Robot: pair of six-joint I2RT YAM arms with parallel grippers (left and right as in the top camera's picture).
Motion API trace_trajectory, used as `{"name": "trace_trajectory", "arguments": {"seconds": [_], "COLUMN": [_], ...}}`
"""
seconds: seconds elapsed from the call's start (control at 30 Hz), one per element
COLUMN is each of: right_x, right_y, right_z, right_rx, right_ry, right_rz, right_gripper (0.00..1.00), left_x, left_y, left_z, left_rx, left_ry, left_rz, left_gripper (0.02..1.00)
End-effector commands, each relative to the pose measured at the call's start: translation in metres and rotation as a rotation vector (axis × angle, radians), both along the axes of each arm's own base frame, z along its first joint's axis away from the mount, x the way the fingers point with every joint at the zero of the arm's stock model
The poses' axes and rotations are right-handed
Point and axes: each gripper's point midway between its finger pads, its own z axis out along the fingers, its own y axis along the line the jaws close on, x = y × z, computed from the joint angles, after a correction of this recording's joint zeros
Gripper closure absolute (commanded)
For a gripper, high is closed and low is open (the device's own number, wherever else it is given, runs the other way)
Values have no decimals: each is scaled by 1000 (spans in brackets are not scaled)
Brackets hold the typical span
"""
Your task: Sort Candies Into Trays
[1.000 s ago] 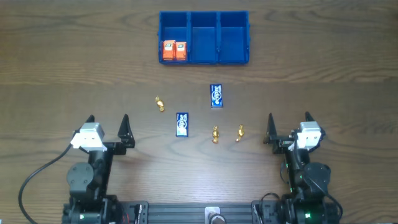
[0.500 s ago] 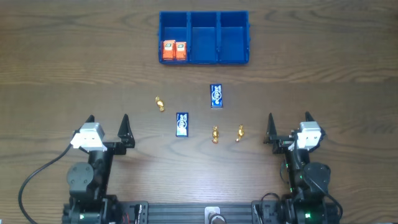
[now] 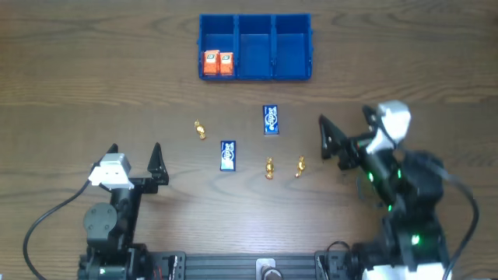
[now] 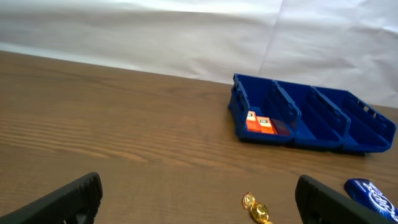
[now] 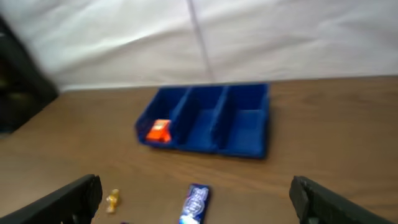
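Note:
A blue tray (image 3: pixel 255 47) with three compartments stands at the table's far side; two orange candy boxes (image 3: pixel 218 63) lie in its left compartment. Two blue candy packets (image 3: pixel 270 120) (image 3: pixel 228 155) and three gold-wrapped candies (image 3: pixel 201 129) (image 3: pixel 270 167) (image 3: pixel 300 165) lie loose on the wood in the middle. My left gripper (image 3: pixel 134 152) stands open near the table's front left, empty. My right gripper (image 3: pixel 348 134) is open and lifted, just right of the gold candies, and faces the tray (image 5: pixel 208 119). The left wrist view takes in the tray (image 4: pixel 311 118), the orange boxes (image 4: pixel 261 122) and a gold candy (image 4: pixel 256 208).
The dark wooden table (image 3: pixel 93 85) has free room to the left and right of the tray. A white backdrop (image 4: pixel 186 31) hangs behind the table's far edge.
My right arm has risen and swung up and toward the middle, turning to the left. The left arm and all candies have stayed put.

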Motion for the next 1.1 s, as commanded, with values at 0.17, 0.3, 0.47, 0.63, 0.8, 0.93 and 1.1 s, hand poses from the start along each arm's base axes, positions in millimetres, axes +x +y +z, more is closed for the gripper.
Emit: {"name": "trace_trajectory", "arguments": {"seconds": [0.17, 0.3, 0.47, 0.63, 0.8, 0.93, 1.1], "right_x": [51, 50, 26, 6, 4, 6, 6], "right_y": [115, 167, 206, 235, 232, 230, 228], "right_z": [-28, -89, -151, -193, -234, -257, -265], "right_rx": [-112, -165, -243, -313, -352, -384, -397], "right_ry": [371, 583, 736, 826, 891, 902, 911], "right_rz": [175, 129, 9, -50, -133, -161, -172], "right_gripper": [5, 3, 3, 3, 3, 1, 77], "left_x": [-1, -1, -1, -1, -1, -1, -1], "left_y": [-1, -1, -1, -1, -1, -1, -1], "left_z": [-16, -16, -16, -16, -16, -16, -16], "left_rx": [6, 6, 6, 6, 6, 6, 6], "left_ry": [47, 47, 47, 47, 47, 47, 47], "left_rz": [-12, -12, -12, -12, -12, -12, -12], "left_gripper": [20, 23, 20, 20, 20, 20, 20]}}
